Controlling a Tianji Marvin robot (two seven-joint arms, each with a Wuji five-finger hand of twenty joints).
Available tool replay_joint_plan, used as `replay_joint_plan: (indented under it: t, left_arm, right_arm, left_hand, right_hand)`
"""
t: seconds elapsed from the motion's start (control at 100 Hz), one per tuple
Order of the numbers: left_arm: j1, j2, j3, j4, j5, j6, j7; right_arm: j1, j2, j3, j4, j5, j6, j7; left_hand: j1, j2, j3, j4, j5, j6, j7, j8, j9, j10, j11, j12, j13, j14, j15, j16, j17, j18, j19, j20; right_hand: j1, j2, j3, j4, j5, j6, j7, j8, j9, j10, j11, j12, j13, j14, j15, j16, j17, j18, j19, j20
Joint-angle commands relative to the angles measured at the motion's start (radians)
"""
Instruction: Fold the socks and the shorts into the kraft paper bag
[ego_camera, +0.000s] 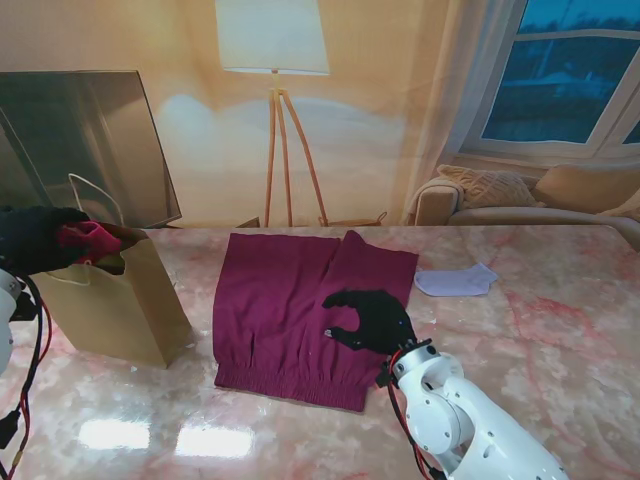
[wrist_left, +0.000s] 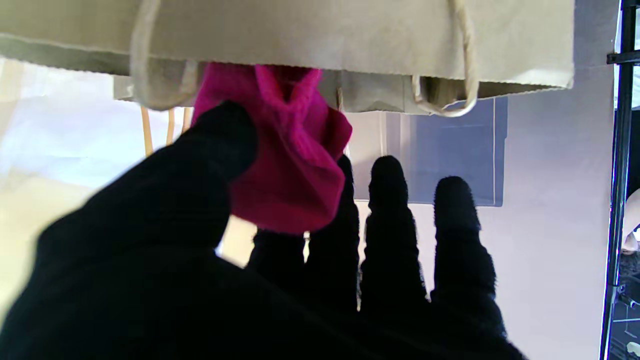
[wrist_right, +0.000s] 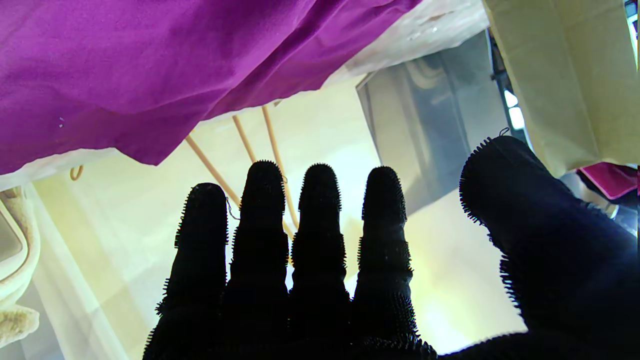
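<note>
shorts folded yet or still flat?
Still spread. The maroon shorts lie flat on the table, both legs and waistband laid out, with the open right hand over them.

Left hand (wrist_left: 210, 260): your black-gloved hand is opening around a bunched pink sock (wrist_left: 285, 165) between the thumb and the fingers (wrist_left: 387, 235); the other fingers are spread straight.
Sock: it sits right at the open mouth of the kraft paper bag (wrist_left: 320, 35), touching its rim.
Bag handles (wrist_left: 150, 75): two pale cord loops hang off the rim.
</note>
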Motion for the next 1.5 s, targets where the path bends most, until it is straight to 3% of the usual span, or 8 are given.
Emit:
replay_joint_plan:
  t: [0.0, 0.45, 0.76, 1.05, 1.16, 1.2, 1.32, 1.49]
  left_arm:
    - [0.002, 0.005, -0.004, -0.014, 0.008, -0.006, -0.002]
    - [-0.004, 0.013, -0.016, -0.036, -0.011, 0.026, -0.091]
    - [0.006, 0.015, -0.02, -0.028, -0.047, 0.035, -0.104]
    - [0.018, -0.001, -0.004, -0.085, -0.133, 0.045, -0.012]
    - [0.028, -0.009, 0.018, -0.127, -0.157, 0.04, 0.028]
    - [0.032, -0.012, 0.028, -0.142, -0.168, 0.039, 0.04]
    - [0.049, -0.02, 0.069, -0.175, -0.19, 0.034, 0.079]
    - [0.083, -0.03, 0.145, -0.194, -0.215, 0.018, 0.144]
  right_arm:
    - [-0.003, -0.005, -0.005, -0.003, -0.004, 0.001, -0.003]
    - [-0.005, -0.004, -0.001, -0.004, -0.008, 0.002, -0.002]
    - [-0.002, -0.005, -0.006, 0.002, 0.001, 0.004, 0.002]
    - [-0.012, 0.003, 0.025, -0.035, -0.025, 0.011, 0.015]
    - [-0.021, 0.009, 0.052, -0.06, -0.044, 0.016, 0.028]
    - [-0.025, 0.011, 0.064, -0.068, -0.05, 0.018, 0.033]
    - [-0.036, 0.019, 0.105, -0.09, -0.078, 0.026, 0.051]
    - [-0.04, 0.029, 0.172, -0.103, -0.107, 0.051, 0.083]
  left_hand:
    - [-0.031, -0.044, -0.004, -0.007, -0.035, 0.033, -0.035, -0.021, -0.049, 0.025, -0.023, -0.015, -0.042, -0.006, -0.031, -0.014, -0.017, -0.004, -0.013, -0.009]
    - [-0.277, -0.042, 0.116, -0.063, -0.088, 0.063, -0.123, -0.056, -0.155, 0.036, -0.042, -0.05, -0.128, -0.014, -0.086, -0.076, -0.077, 0.003, -0.152, -0.059]
    - [-0.265, 0.095, -0.062, -0.041, -0.078, 0.027, -0.136, -0.045, -0.203, 0.036, -0.063, -0.082, -0.173, -0.016, -0.117, -0.115, -0.106, -0.002, -0.26, -0.084]
    - [-0.199, 0.237, -0.278, -0.007, -0.084, 0.036, -0.142, -0.044, -0.225, 0.032, -0.061, -0.085, -0.2, -0.026, -0.124, -0.137, -0.095, -0.118, -0.349, -0.255]
    - [-0.15, 0.34, -0.452, 0.021, -0.086, 0.04, -0.15, -0.043, -0.23, 0.035, -0.066, -0.089, -0.208, -0.023, -0.125, -0.144, -0.094, -0.131, -0.328, -0.288]
    - [-0.061, 0.423, -0.653, 0.044, -0.084, 0.042, -0.159, -0.041, -0.231, 0.038, -0.068, -0.09, -0.211, -0.018, -0.124, -0.148, -0.088, -0.134, -0.312, -0.295]
    - [-0.011, 0.479, -0.735, 0.089, -0.076, 0.04, -0.163, -0.036, -0.228, 0.043, -0.082, -0.094, -0.214, -0.013, -0.128, -0.15, -0.079, -0.142, -0.294, -0.296]
    - [-0.003, 0.499, -0.751, 0.092, -0.074, 0.043, -0.166, -0.035, -0.231, 0.049, -0.085, -0.094, -0.219, -0.008, -0.131, -0.152, -0.079, -0.146, -0.298, -0.302]
  right_hand:
    - [-0.035, 0.015, -0.011, 0.042, -0.038, -0.01, -0.017, -0.002, -0.035, -0.01, -0.015, -0.015, -0.019, -0.014, -0.025, -0.011, -0.016, -0.012, 0.001, -0.022]
    - [-0.042, 0.031, -0.017, 0.045, -0.034, -0.012, -0.018, -0.001, -0.035, -0.01, -0.015, -0.015, -0.021, -0.013, -0.025, -0.008, -0.018, -0.01, -0.001, -0.016]
    - [-0.052, 0.056, -0.028, 0.051, -0.03, -0.009, -0.019, 0.002, -0.04, -0.009, -0.016, -0.016, -0.025, -0.01, -0.025, -0.004, -0.021, -0.01, -0.001, -0.011]
    - [-0.052, 0.063, -0.028, 0.054, -0.031, -0.007, -0.021, 0.003, -0.041, -0.008, -0.016, -0.016, -0.023, -0.011, -0.025, -0.004, -0.019, -0.011, -0.003, -0.01]
    - [-0.054, 0.066, -0.028, 0.054, -0.029, -0.007, -0.021, 0.003, -0.039, -0.009, -0.016, -0.016, -0.022, -0.012, -0.025, -0.004, -0.018, -0.013, -0.004, -0.011]
    - [-0.052, 0.066, -0.026, 0.055, -0.029, -0.007, -0.022, 0.003, -0.04, -0.007, -0.017, -0.016, -0.022, -0.012, -0.026, -0.004, -0.018, -0.013, -0.005, -0.011]
    - [-0.054, 0.073, -0.026, 0.056, -0.028, -0.007, -0.022, 0.004, -0.038, -0.009, -0.018, -0.017, -0.019, -0.014, -0.026, -0.005, -0.015, -0.014, -0.005, -0.012]
    - [-0.055, 0.083, -0.023, 0.057, -0.029, -0.005, -0.022, 0.005, -0.038, -0.008, -0.02, -0.018, -0.017, -0.015, -0.026, -0.006, -0.011, -0.015, -0.004, -0.012]
